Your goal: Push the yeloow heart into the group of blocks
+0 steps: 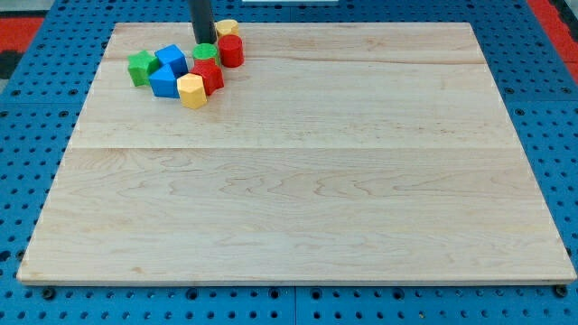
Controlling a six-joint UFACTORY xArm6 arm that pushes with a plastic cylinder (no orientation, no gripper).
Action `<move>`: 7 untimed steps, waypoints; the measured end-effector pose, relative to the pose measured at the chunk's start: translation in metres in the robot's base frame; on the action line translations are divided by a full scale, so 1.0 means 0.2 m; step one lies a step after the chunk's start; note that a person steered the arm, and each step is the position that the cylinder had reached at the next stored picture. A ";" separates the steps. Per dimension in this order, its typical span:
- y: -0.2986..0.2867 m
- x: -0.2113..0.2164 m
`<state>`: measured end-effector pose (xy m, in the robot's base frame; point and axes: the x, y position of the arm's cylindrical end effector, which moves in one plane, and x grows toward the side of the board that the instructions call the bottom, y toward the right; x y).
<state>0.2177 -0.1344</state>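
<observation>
The yellow heart (227, 28) lies near the board's top edge, at the view's upper left, touching the red cylinder (231, 51) just below it. My tip (202, 42) stands just left of the heart, just behind the green cylinder (205, 52). The group clusters below and left of the tip: a red block (209, 75), a yellow hexagon (191, 91), two blue blocks (172, 60) (164, 83) and a green star (141, 68). The rod hides none of the green cylinder's top.
The wooden board (307, 181) lies on a blue pegboard (27, 135). All the blocks sit close to the board's top left corner, near its top edge.
</observation>
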 end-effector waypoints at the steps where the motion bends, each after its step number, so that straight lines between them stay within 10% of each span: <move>1: -0.08 -0.12; 7: 0.62 -0.12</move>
<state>0.1938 -0.0111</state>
